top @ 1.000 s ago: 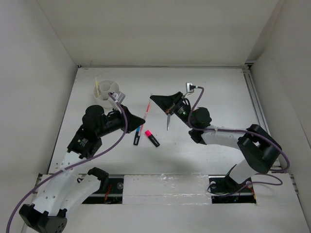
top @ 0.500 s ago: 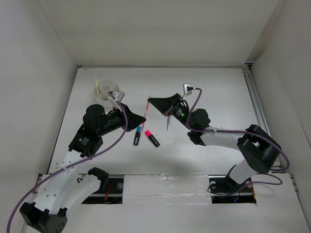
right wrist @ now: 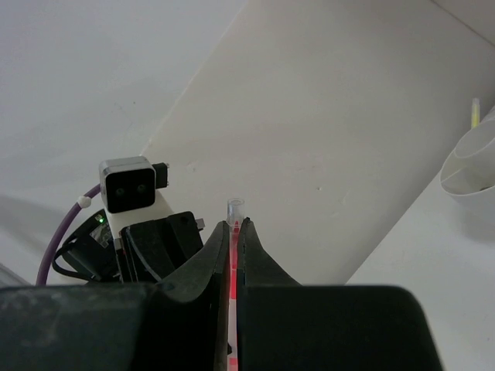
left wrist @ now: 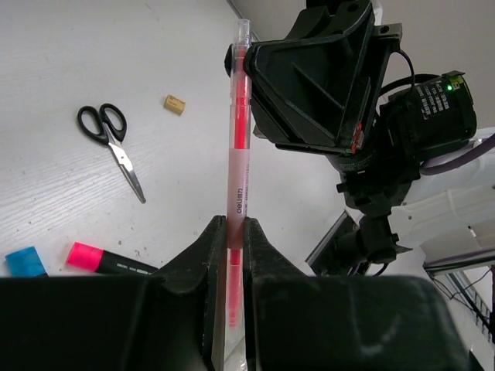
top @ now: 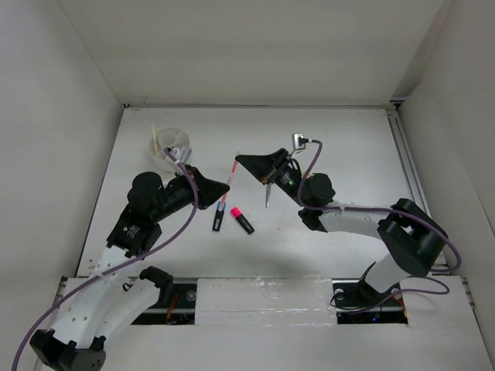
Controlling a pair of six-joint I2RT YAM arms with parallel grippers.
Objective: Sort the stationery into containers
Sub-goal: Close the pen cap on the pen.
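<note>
Holding thin pink pen (left wrist: 239, 139) aloft: left end effector (left wrist: 236, 224) and right end effector (right wrist: 233, 226) both clamped on it | left wrist, not right: scissors (left wrist: 116, 147), tan block (left wrist: 175, 103) on counter (left wrist: 54, 193) | right wrist, not left: yellow pen (right wrist: 474, 114) in bowl (right wrist: 464, 174).

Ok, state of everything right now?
pink pen: held aloft by both grippers
left gripper: shut on pink pen
right gripper: shut on pink pen
yellow pen: standing in white bowl
scissors: closed, lying on table
blue-capped highlighter: capped, on table
pink-capped highlighter: capped, on table
tan block: on table
</note>
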